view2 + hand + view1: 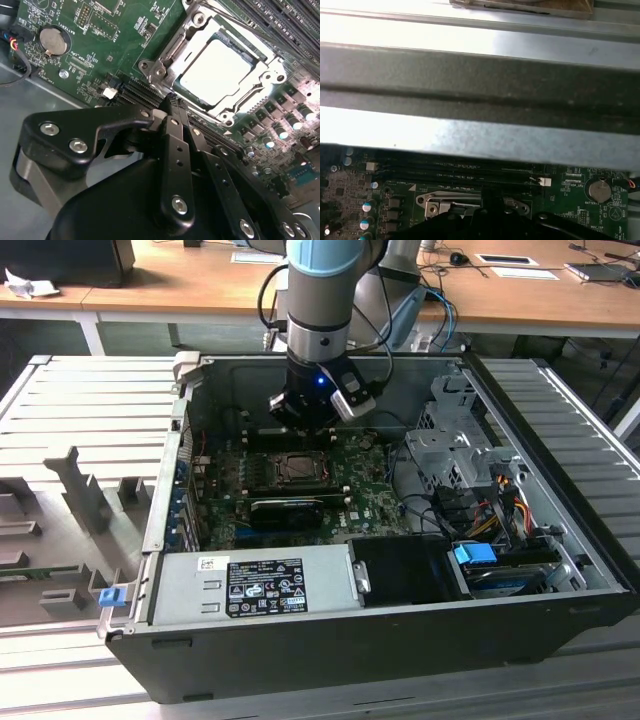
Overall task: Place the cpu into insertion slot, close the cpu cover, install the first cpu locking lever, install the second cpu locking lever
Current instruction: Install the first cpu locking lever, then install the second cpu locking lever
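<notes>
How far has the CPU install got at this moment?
Done: the cpu lies in the insertion slot, and the cpu cover looks folded down around it. In hand: the claw sits at the socket's edge, carrying nothing visible. Left: whether either locking lever is latched cannot be told.

cpu (214,71): pale, flat | seated in insertion slot (160,67) | cpu cover (267,82): closed

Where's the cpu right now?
The cpu sits in the insertion slot on the green board, framed by the cpu cover, just beyond the gripper in the second wrist view.
</notes>
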Action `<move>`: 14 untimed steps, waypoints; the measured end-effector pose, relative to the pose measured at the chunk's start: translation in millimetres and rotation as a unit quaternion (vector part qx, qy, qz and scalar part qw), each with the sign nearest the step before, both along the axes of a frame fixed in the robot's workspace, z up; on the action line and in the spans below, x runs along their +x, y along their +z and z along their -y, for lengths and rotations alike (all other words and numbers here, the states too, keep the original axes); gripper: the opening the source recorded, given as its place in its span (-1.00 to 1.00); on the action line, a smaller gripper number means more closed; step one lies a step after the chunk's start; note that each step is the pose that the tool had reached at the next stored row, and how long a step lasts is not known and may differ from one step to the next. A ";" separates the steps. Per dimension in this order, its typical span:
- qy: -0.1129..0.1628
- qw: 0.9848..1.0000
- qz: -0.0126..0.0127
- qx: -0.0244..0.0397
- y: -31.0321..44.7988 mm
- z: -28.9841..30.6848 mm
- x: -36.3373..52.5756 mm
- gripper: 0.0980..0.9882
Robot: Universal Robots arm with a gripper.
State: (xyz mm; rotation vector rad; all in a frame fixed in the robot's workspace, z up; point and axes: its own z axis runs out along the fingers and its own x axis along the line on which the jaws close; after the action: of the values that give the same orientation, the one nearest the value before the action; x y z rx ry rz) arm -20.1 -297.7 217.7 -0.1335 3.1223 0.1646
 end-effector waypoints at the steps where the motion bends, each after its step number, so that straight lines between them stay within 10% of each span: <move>1: 0.000 1.000 0.000 0.000 0.0 0.4 0.0 -0.98; 14: 0.000 1.000 0.000 0.000 9.3 7.5 0.1 -0.98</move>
State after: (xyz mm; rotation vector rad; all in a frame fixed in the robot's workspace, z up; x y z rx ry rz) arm -20.0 -305.2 227.0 -0.1334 3.1222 0.1648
